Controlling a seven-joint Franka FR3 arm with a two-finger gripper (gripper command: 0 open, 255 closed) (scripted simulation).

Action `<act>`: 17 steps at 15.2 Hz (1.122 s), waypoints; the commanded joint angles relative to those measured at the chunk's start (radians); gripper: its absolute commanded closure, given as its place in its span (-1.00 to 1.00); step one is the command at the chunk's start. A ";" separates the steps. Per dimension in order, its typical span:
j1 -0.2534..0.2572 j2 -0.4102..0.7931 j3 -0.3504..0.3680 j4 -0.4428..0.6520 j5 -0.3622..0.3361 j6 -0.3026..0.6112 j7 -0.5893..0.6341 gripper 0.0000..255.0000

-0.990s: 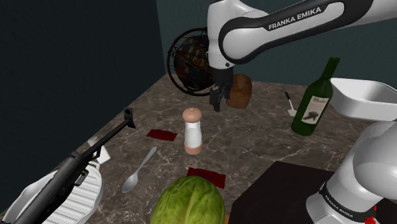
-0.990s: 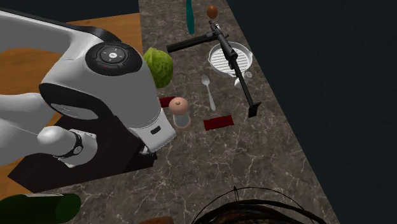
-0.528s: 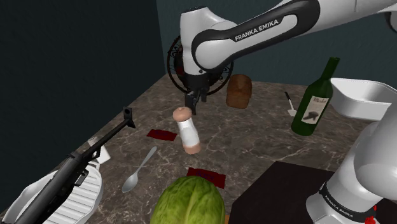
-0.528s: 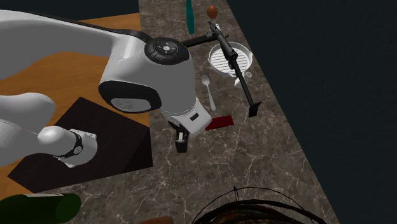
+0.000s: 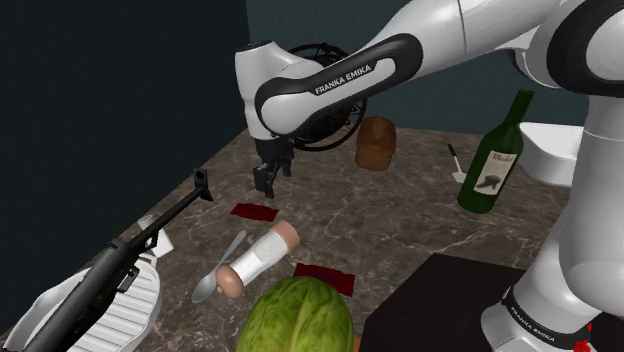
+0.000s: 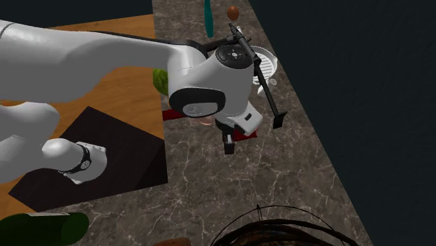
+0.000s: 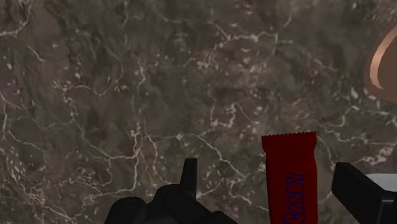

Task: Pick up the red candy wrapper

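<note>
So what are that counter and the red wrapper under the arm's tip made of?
The counter looks like polished brown marble, with pale veins throughout. The red wrapper seems thin plastic or foil film: flat, a serrated end, blue printed lettering.

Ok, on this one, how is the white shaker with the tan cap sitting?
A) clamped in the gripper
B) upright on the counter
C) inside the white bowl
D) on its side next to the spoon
D: the shaker lies on its side on the counter beside the spoon, while the open gripper hangs apart from it over a red wrapper.
</note>
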State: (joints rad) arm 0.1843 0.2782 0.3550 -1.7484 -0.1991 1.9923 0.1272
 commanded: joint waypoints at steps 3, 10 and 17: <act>0.062 0.160 0.005 0.168 -0.056 -0.015 0.031 -1.00; 0.104 0.275 -0.003 0.259 -0.093 0.007 0.045 -1.00; 0.104 0.290 -0.008 0.235 -0.101 0.046 0.052 1.00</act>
State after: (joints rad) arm 0.2886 0.5679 0.3476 -1.5137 -0.3003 2.0369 0.1792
